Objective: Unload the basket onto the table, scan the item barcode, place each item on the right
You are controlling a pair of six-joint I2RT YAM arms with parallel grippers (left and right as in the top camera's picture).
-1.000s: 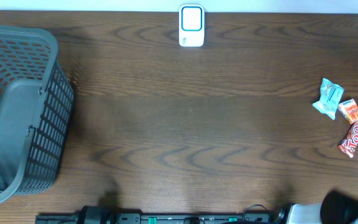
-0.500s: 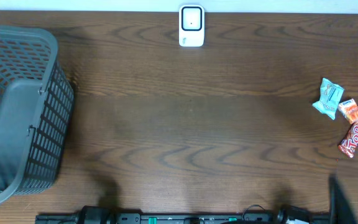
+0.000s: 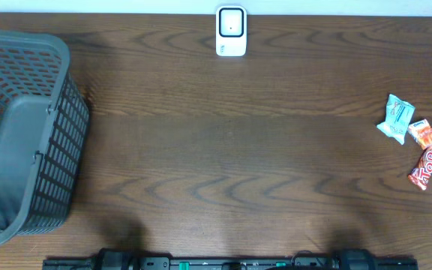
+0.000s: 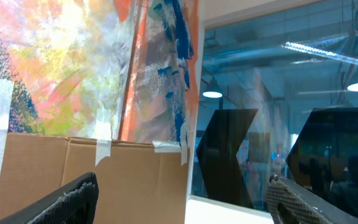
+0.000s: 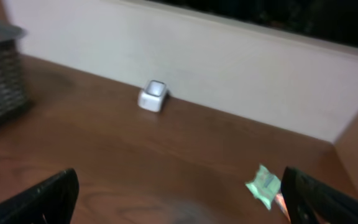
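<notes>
In the wrist views, the left gripper and the right gripper each stood spread wide, with nothing between the fingers. On the table, a red bar, an orange packet and a teal packet lay clustered by the right edge. A grey basket sat at the left edge. The white scanner stood at the middle of the far edge.

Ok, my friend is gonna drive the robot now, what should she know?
Left gripper: open, empty, aimed at the room, not the table.
Right gripper: open, empty, facing the scanner.
The scanner stands at the table's far edge; teal packet, orange packet and red Top bar lie together at the right edge; basket at left.
Done: nothing picked up.
Left: grab one snack, show its barcode to the scanner.
</notes>
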